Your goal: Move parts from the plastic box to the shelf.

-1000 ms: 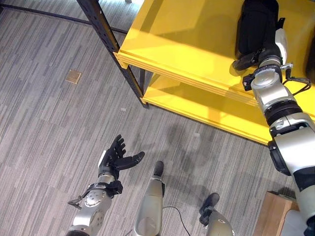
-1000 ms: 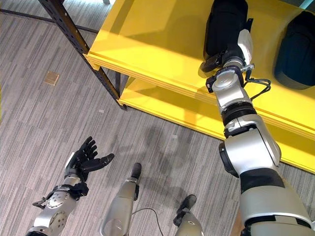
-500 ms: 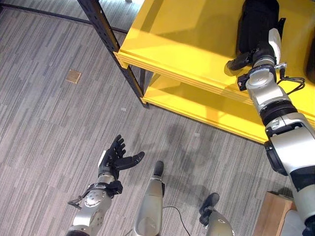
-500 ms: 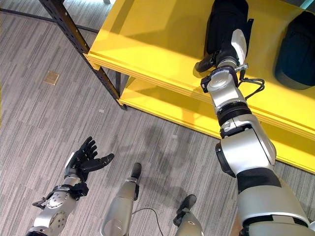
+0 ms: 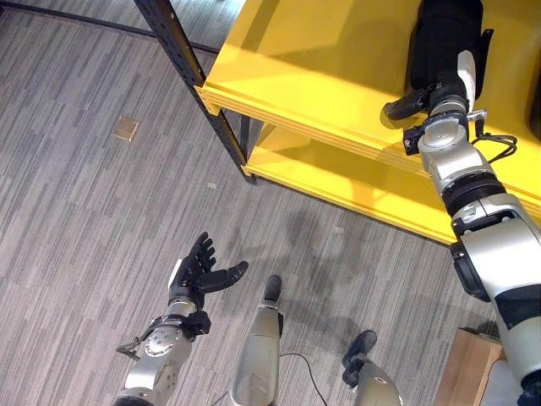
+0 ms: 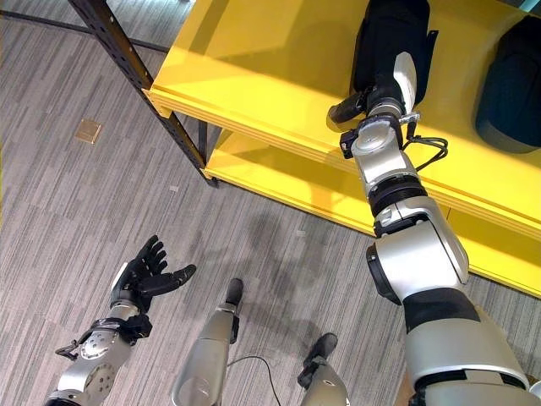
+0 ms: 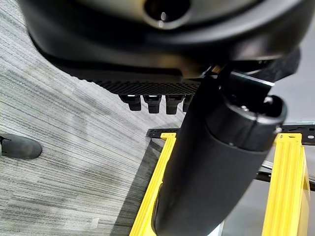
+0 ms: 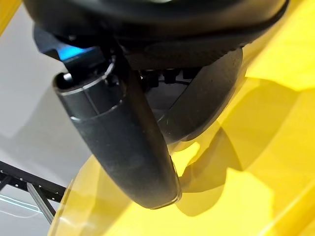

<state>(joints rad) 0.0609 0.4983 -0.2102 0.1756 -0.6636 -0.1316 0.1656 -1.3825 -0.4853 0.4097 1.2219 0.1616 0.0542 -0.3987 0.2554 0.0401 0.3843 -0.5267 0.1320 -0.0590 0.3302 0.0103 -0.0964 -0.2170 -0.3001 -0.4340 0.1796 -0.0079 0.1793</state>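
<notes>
We see a shelf (image 5: 321, 76) of smooth, glossy yellow boards carried on a black metal post (image 5: 190, 72) punched with a row of holes, standing on a floor (image 5: 84, 211) of grey carpet with a fine streaked weave; a small tan square (image 5: 126, 128) is set into the floor off to the left. On the upper board lies a black part (image 6: 389, 38) — long, matte, with rounded ends — and a second dark rounded part (image 6: 510, 80) sits further to the right on the same board, apart from the first. Our right arm reaches out straight and high over the shelf edge, its right hand (image 5: 439, 89) at the near end of the long part, the thumb sticking out to the left of it and the fingers hidden against the part's dark bulk, so we cannot tell whether the hand grips it or merely touches it. Our left hand (image 5: 199, 272) hangs low over the carpet, well away from the shelf, palm turned inward, fingers spread and relaxed, thumb pointing right — holding nothing.
</notes>
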